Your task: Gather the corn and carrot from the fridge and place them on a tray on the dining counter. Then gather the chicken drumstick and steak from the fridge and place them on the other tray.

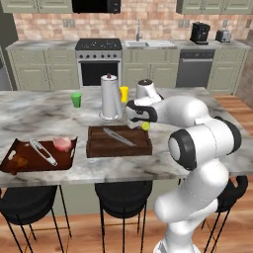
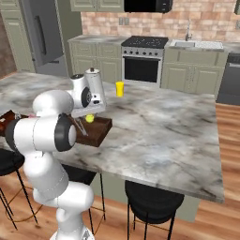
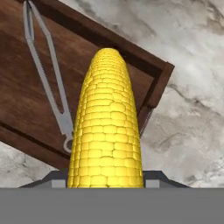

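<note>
The pincer [image 1: 144, 124] is closing partway on the corn [image 3: 106, 127], gripping the cob at its lower end in the hand view so that the rest is jutting straight out ahead of the fingers; its jaws are standing only as wide as the cob is thick. In the base views just the yellow tip of the corn is peeking out below the hand, hanging over the right-hand end of the near tray [image 1: 118, 143] on the marble worktop [image 1: 44, 111].

The relation that is mattering here: the corn is riding above the tray's corner, not its middle. In the hand view the cob's long axis is running from the pincer toward the far corner wall of the tray, with its tip reaching about to that rim and bare worktop lying beyond. A pair of metal tongs [image 3: 50, 74] is lying on the tray floor beside the cob's line — apart from it, angled a little differently.

Judging from this, the release is calling for the hand to be shifting inward toward the tray's centre and lowering — otherwise the tip may be landing on the rim and rolling off.

The other tray [image 1: 37, 155], to the left, is already carrying its own tongs and some meat.
</note>
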